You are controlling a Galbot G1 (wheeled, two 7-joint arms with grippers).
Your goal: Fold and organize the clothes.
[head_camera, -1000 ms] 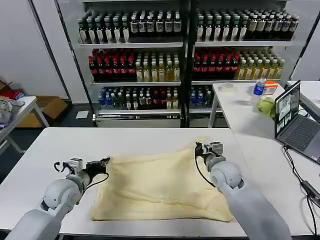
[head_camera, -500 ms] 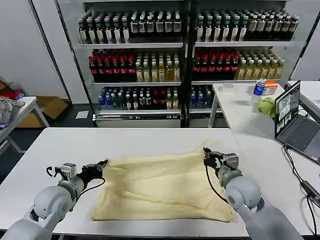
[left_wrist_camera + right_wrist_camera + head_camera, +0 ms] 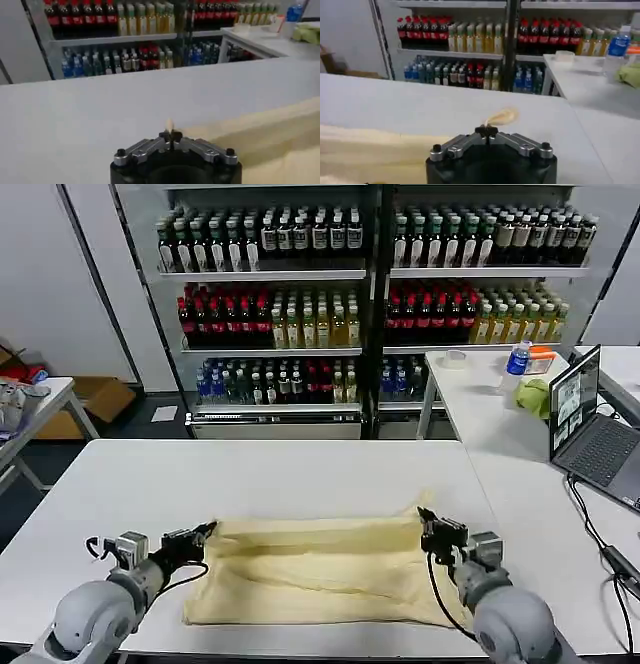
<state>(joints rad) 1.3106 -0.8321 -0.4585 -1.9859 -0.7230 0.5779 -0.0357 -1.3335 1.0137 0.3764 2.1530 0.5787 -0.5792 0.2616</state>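
Left pincer (image 3: 200, 535) and right pincer (image 3: 430, 527) each pinch a far corner of the cream garment (image 3: 320, 569), seemingly firmly; draw both level toward the lower frame.

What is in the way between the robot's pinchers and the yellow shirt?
Nothing visible. The left gripper is already shut on the left corner of the shirt, and the right gripper is shut on the right corner. The table around the shirt is bare.
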